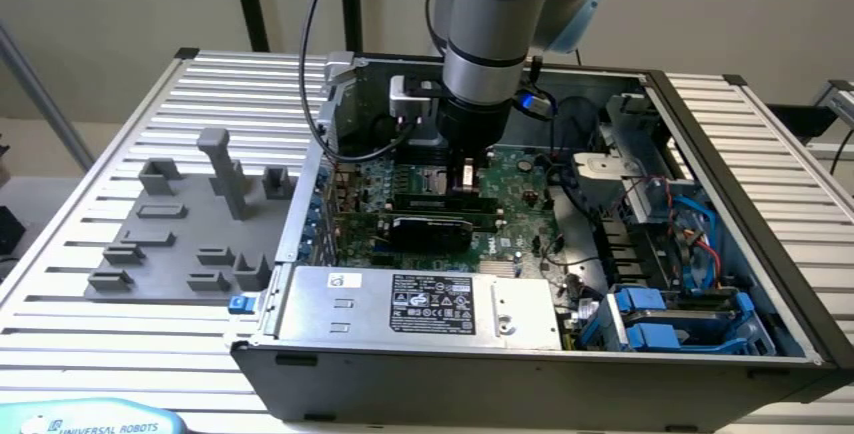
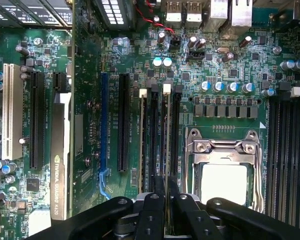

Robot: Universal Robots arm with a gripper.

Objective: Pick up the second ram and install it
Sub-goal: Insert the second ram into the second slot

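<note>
My gripper (image 2: pixel 166 186) reaches down into the open computer case (image 1: pixel 747 214), over the green motherboard (image 2: pixel 90 75). Its two black fingers (image 2: pixel 159 192) are shut on the second ram (image 2: pixel 166 135), a thin green stick seen edge-on. The stick runs along the black memory slots (image 2: pixel 154 130) beside the processor socket (image 2: pixel 225 185), with a white latch (image 2: pixel 166 89) at its far end. Whether it sits fully in its slot I cannot tell. Another thin stick (image 2: pixel 141 140) stands two slots over. In the exterior view the gripper (image 1: pixel 465 182) hangs upright over the middle of the board.
A graphics card (image 2: pixel 60 160) stands in an expansion slot close by. More black memory slots (image 2: pixel 287 150) lie on the socket's other side. The power supply (image 1: pixel 427 304) fills the case's near end, blue drive bays (image 1: pixel 667 319) its corner. A grey fixture plate (image 1: pixel 187 234) lies on the table at the exterior view's left.
</note>
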